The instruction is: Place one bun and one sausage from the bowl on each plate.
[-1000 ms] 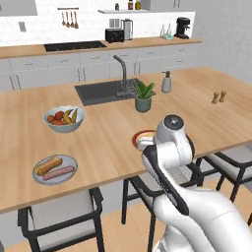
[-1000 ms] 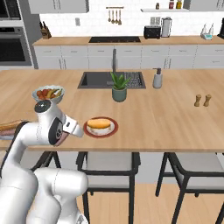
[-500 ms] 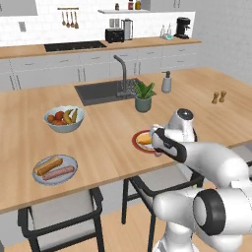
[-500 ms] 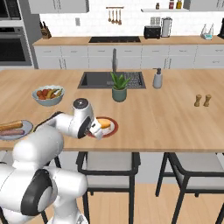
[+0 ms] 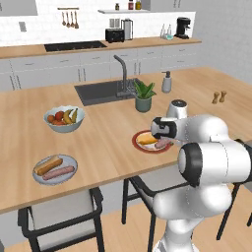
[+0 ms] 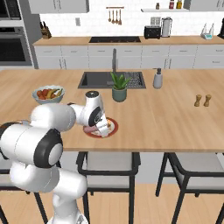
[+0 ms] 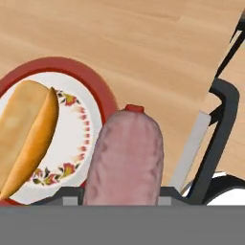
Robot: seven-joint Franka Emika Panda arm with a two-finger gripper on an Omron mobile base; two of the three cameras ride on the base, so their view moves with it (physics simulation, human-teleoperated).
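My gripper (image 5: 165, 142) hangs low over the near right edge of the white plate with the red-brown rim (image 5: 139, 145), shut on a pink sausage (image 7: 125, 158). The sausage's free end reaches over the plate's rim (image 7: 103, 98). A tan bun (image 7: 26, 134) lies on that plate, left of the sausage in the hand view. In the right base view the hand (image 6: 103, 129) covers the plate's (image 6: 113, 130) left part. The pale grey plate (image 5: 69, 160) at the near left carries a bun (image 5: 48, 165) and a sausage (image 5: 59, 173). The bowl is out of the hand view.
A pale bowl of fruit (image 5: 64, 120) stands at the left, a potted plant (image 5: 143, 96) and soap dispenser (image 5: 167, 82) by the sink (image 5: 101, 91). Salt and pepper shakers (image 5: 219, 97) sit far right. Dark chairs (image 7: 215, 139) stand under the counter's near edge.
The arm has swung up from in front of the counter and out to the red-rimmed plate, bringing the sausage over its edge.
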